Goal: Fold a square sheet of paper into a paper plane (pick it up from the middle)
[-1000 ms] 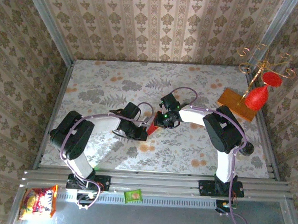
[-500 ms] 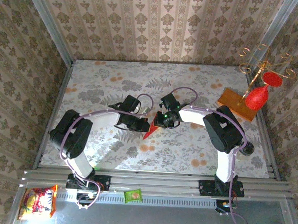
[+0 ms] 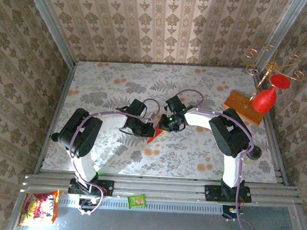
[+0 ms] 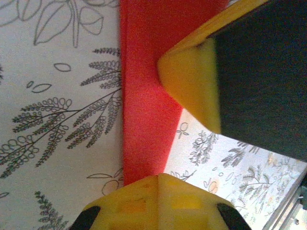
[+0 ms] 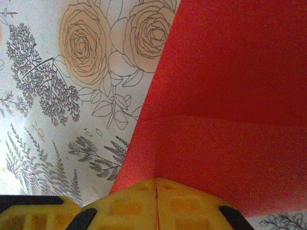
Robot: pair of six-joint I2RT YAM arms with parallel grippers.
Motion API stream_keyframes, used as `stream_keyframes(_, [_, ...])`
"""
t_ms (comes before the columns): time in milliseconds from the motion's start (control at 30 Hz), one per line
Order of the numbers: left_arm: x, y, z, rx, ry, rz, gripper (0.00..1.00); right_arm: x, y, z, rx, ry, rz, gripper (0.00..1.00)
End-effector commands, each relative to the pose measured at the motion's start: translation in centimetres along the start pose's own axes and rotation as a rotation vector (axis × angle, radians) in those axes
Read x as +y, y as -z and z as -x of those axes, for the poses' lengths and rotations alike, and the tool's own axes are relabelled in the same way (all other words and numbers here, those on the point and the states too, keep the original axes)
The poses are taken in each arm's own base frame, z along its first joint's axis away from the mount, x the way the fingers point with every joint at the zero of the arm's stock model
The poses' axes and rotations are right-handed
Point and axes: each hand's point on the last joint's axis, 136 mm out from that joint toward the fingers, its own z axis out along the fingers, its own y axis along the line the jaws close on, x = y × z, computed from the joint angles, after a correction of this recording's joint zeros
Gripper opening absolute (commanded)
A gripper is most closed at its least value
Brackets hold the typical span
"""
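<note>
Red folded paper (image 3: 153, 134), one pointed piece, pinched between the pressed-together fingers of the right gripper; the left gripper's shut fingers press along it.

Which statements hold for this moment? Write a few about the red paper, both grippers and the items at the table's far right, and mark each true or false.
1. The left gripper and the right gripper are both shut and touching the red paper. True.
2. The red paper lies flat on the table as a full, unfolded square. False: it is a narrow creased shape with a pointed end, pinched by the right gripper.
3. A red goblet-shaped ornament is at the far right of the table, by a wooden board. True.
4. The right gripper holds the wooden board. False: the board lies well apart from both grippers.
</note>
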Motion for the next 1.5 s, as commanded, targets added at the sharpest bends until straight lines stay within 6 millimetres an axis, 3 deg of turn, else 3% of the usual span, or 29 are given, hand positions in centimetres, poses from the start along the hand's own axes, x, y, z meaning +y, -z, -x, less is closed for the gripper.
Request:
stream_keyframes(0, [-0.1,-0.6,-0.7,0.039,-0.015,0.004,0.02,-5.8,-2.5,-2.6,0.071,-0.069,-0.185,0.10])
stream_keyframes(233, [1.5,-1.2,-3.6,0.115,0.001,0.059,0.00,-6.4,-2.5,-2.8,0.076,-0.077,-0.216,0.10])
stream_keyframes(433, [1.9,-0.6,-6.3,0.159,0.009,0.079,0.00,-6.4,-2.6,-2.6,0.072,-0.079,-0.218,0.10])
stream_keyframes(667, [1.7,0.3,-7.3,0.148,0.018,0.090,0.00,-5.9,-2.6,-2.2,0.068,-0.075,-0.204,0.10])
stream_keyframes(767, [0.9,0.7,-6.5,0.118,0.008,0.072,0.00,-5.1,-2.5,-2.0,0.066,-0.064,-0.171,0.10])
stream_keyframes(867, [-0.3,1.7,-5.1,0.069,-0.011,0.057,0.00,-3.0,-1.6,-1.3,0.051,-0.035,-0.099,0.11])
stream_keyframes(1033, [-1.9,4.6,-1.9,-0.078,-0.012,0.015,0.05,1.9,1.9,0.0,-0.006,0.033,0.075,0.16])
stream_keyframes(1133, [-1.7,6.0,-0.7,-0.143,0.003,0.001,0.11,3.5,3.8,0.3,-0.046,0.057,0.122,0.21])
stream_keyframes(1300, [-1.3,6.0,0.4,-0.170,0.020,-0.009,0.17,2.8,5.7,0.8,-0.114,0.058,0.064,0.30])
stream_keyframes(1467, [-2.5,5.3,1.9,-0.195,0.024,-0.088,0.20,1.4,5.3,0.8,-0.125,0.053,0.002,0.30])
